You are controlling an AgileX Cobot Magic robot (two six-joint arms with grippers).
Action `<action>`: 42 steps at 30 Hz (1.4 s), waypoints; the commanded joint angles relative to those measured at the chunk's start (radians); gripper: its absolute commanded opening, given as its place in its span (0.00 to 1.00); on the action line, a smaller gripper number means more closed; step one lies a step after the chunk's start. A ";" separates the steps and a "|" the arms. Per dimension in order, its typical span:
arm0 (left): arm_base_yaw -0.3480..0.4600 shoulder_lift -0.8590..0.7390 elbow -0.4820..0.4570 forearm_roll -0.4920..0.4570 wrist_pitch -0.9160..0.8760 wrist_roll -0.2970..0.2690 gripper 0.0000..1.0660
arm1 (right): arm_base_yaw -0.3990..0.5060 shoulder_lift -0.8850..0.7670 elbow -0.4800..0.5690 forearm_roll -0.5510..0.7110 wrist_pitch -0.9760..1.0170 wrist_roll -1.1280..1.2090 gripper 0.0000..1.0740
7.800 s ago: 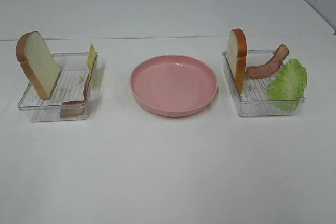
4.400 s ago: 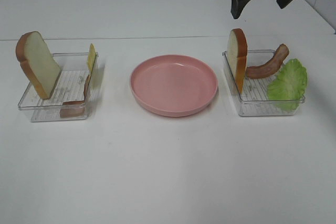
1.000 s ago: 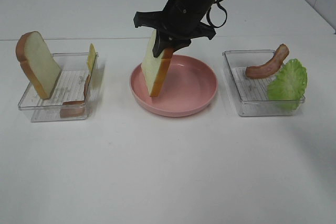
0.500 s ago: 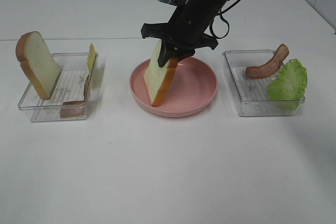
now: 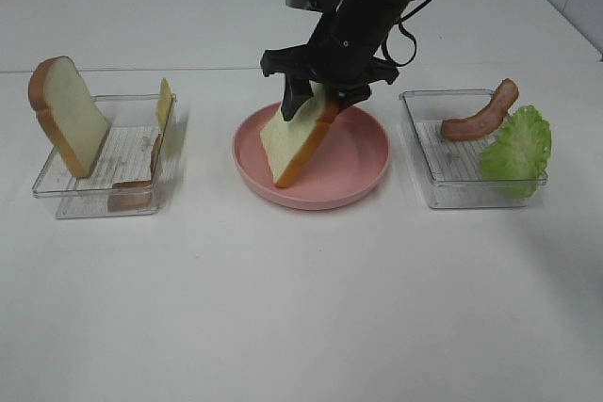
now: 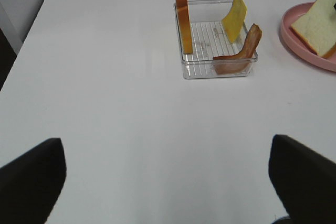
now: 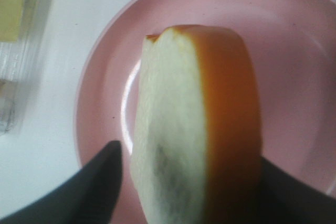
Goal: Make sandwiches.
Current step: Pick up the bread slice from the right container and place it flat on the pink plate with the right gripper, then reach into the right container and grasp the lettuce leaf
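Exterior high view: nearest, pink plate (image 5: 358,190) at centre. Bread slice (image 5: 287,143) leans tilted on it, lower edge on plate. Right gripper (image 5: 320,101) straddles slice's top, jaws part-open; can't tell if gripping. Left bin (image 5: 94,204): second slice (image 5: 71,120), cheese (image 5: 165,104), bacon strip (image 5: 132,193). Right bin (image 5: 452,190): other bacon (image 5: 485,110), lettuce (image 5: 516,152). Left gripper (image 6: 165,145) spread wide, empty.

Bright, even overhead light in all views. High view: white table (image 5: 301,308) near washed out; only faint, soft shadows beside trays (image 5: 94,202) and under plate (image 5: 358,152); focus sharp throughout. Left wrist view: centre crisp, left gripper (image 6: 167,142) fingers dark, soft-edged, out of focus at frame corners. Right wrist view: very close, whole frame soft; bread (image 7: 194,129) blurred, grey shadow on white face; pale glare arc on plate; right gripper (image 7: 189,153) fingers smeared dark.
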 commanded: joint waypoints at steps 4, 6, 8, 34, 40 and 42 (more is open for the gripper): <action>0.003 -0.006 0.002 -0.001 -0.004 -0.002 0.92 | 0.001 0.004 -0.001 -0.089 0.003 -0.005 0.93; 0.003 -0.006 0.002 -0.001 -0.004 -0.002 0.92 | 0.001 -0.003 -0.002 -0.139 0.019 -0.005 0.92; 0.003 -0.006 0.002 -0.001 -0.004 -0.002 0.92 | 0.001 -0.007 -0.002 -0.150 0.023 -0.005 0.92; 0.003 -0.006 0.002 -0.001 -0.004 -0.002 0.92 | -0.050 -0.357 -0.002 -0.568 0.291 0.047 0.92; 0.003 -0.006 0.002 -0.001 -0.004 -0.002 0.92 | -0.149 -0.400 -0.002 -0.559 0.323 0.046 0.92; 0.003 -0.006 0.002 -0.001 -0.004 -0.002 0.92 | -0.185 -0.403 -0.002 -0.559 0.344 0.047 0.92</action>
